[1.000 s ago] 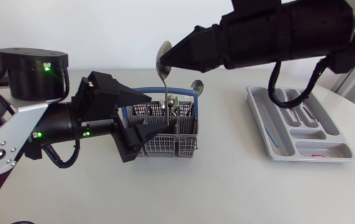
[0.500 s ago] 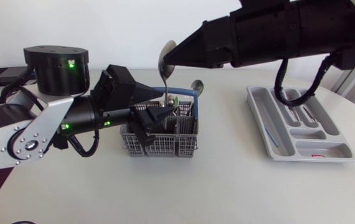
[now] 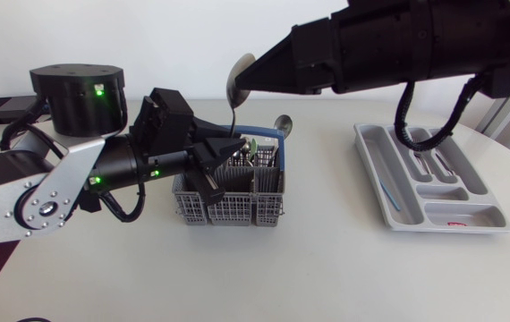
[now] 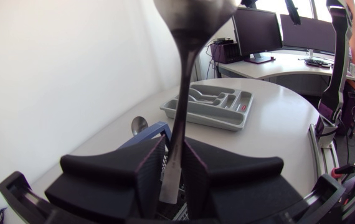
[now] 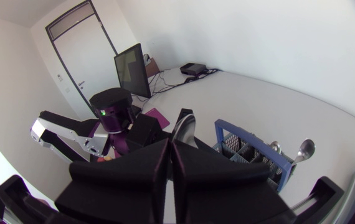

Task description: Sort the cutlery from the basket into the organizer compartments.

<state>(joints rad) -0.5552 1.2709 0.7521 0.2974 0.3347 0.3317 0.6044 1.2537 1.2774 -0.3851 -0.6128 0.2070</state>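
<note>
A metal spoon hangs upright over the grey cutlery basket. My right gripper is shut on its bowl from the right; the bowl edge peeks out beside the closed fingers of that gripper. My left gripper comes in from the left at basket height. Its fingers press the spoon's handle from both sides, so the left gripper is shut on it. More cutlery, including a second spoon, stands in the basket. The grey organizer lies at the right with several pieces in it.
The basket has a blue carrying handle just behind the held spoon. The organizer shows far ahead of the left gripper. My left arm's base is visible beyond the right gripper. Bare table lies between the basket and the organizer.
My left arm swung right to the hanging spoon and its fingers closed on the handle. The right arm kept the spoon almost still.
</note>
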